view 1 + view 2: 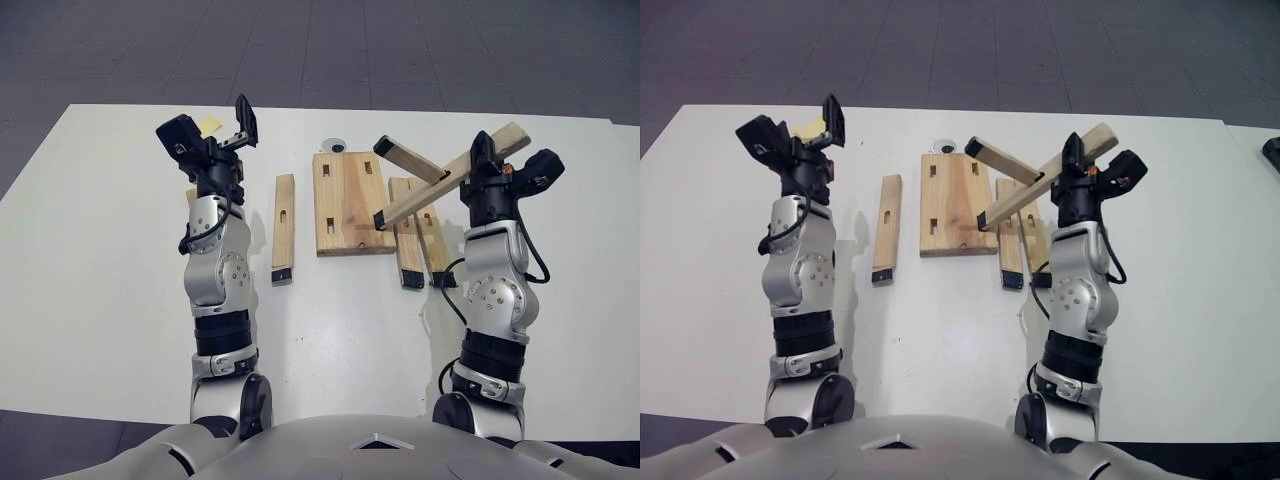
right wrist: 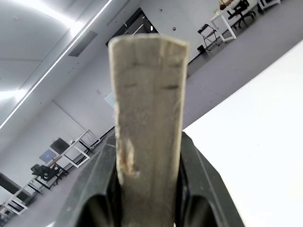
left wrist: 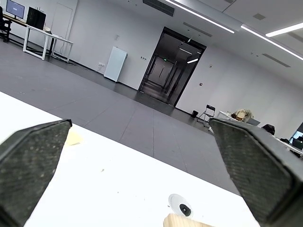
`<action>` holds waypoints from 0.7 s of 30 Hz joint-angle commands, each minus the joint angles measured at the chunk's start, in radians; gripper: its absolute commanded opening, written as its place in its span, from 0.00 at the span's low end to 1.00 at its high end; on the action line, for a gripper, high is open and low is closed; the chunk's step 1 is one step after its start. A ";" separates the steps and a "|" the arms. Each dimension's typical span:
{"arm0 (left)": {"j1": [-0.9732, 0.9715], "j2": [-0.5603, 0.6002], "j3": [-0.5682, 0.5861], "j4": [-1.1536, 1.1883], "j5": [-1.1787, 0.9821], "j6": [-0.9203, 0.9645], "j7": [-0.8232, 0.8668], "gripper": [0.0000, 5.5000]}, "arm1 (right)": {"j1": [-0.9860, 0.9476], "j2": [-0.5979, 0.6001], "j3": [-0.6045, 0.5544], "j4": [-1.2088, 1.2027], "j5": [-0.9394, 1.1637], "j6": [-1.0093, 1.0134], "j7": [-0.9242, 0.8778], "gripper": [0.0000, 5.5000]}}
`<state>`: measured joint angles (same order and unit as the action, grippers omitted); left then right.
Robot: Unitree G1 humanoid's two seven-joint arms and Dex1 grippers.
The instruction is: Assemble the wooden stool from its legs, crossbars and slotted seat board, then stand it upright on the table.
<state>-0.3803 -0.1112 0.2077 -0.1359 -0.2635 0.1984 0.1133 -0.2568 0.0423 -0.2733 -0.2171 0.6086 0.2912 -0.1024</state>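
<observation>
The leg was up in the air, tilted, with a crossbar stuck into it near the middle. The right tool was closed tight on the leg near its top end. The low end of the leg hung over the right edge of the board. I could not tell if it touched the board.

The board lay flat in the middle of the desk, slots facing up. A loose leg lay just to its left. Two legs lay side by side just to its right, under the held leg.

The left tool was wide open and held nothing. It was raised, well away from the board.

Here is what could go wrong, I think. The tool held the leg near one end, so the long free part could twist or droop in the grip. Then the low end could miss its slot. Nothing held the board down, so a push from the leg could slide it across the desk. The crossbar might be only loosely stuck in, so a bump could knock it out. A low swing could also hit the two legs below and scatter them.

A small round thing and a yellow note sat past the board, out of the way.
</observation>
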 commanded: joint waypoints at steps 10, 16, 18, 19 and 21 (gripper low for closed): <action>-0.049 -0.019 -0.021 -0.061 -0.015 0.028 0.049 0.98 | 0.132 -0.066 0.129 -0.019 -0.193 0.011 0.034 0.18; -0.067 -0.016 -0.018 -0.098 -0.025 0.052 0.066 0.98 | 0.185 -0.145 0.212 -0.032 -0.274 0.065 0.082 0.18; -0.070 -0.018 -0.021 -0.111 -0.025 0.059 0.068 0.98 | 0.193 -0.171 0.239 -0.029 -0.292 0.091 0.098 0.18; -0.073 -0.020 -0.024 -0.115 -0.025 0.062 0.070 0.98 | 0.192 -0.177 0.248 -0.021 -0.294 0.104 0.102 0.18; -0.082 -0.022 -0.031 -0.118 -0.022 0.068 0.070 0.98 | 0.191 -0.197 0.275 -0.004 -0.310 0.131 0.113 0.18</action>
<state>-0.4321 -0.1348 0.1892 -0.2385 -0.2785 0.2467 0.1740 -0.1692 -0.1064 -0.0293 -0.3241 0.3714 0.2655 0.0124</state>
